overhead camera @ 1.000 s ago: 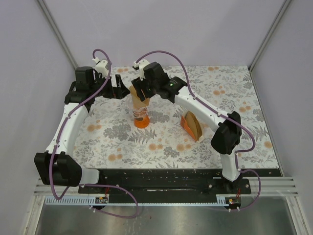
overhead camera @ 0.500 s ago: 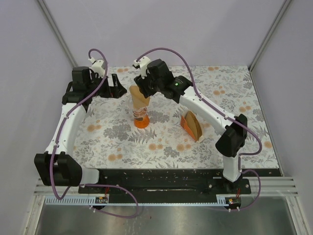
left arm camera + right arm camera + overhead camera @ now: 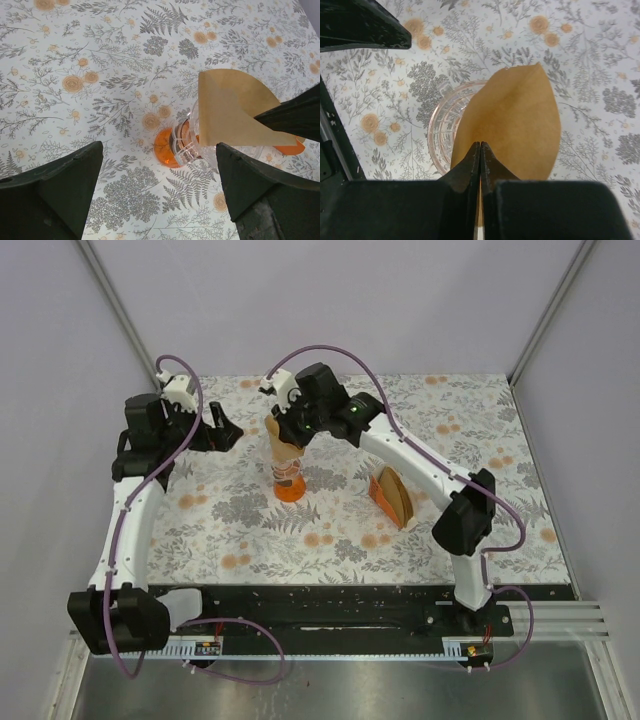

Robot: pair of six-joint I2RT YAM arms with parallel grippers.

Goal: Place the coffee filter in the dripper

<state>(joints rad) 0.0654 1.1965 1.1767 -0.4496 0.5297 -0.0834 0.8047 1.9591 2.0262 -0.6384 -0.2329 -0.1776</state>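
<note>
**Right fingers closed on the filter at the dripper; left arm withdrawn.**

The right fingers (image 3: 464,171), partly open a moment ago, are now pressed together. The right wrist view shows them pinching the near edge of the thin, light-brown, fan-shaped paper coffee filter (image 3: 512,125). The coffee filter stands opened, its lower part inside the funnel of the small clear dripper (image 3: 165,147) with the orange base, and most of the paper projects above the rim. The left fingers (image 3: 55,185) remain fully spread and hold nothing. The left arm has moved away from the dripper toward the left of the floral-patterned bench (image 3: 330,525). Assessment: the coffee filter is located but not seated, and probably needs pressing down before release.
</note>
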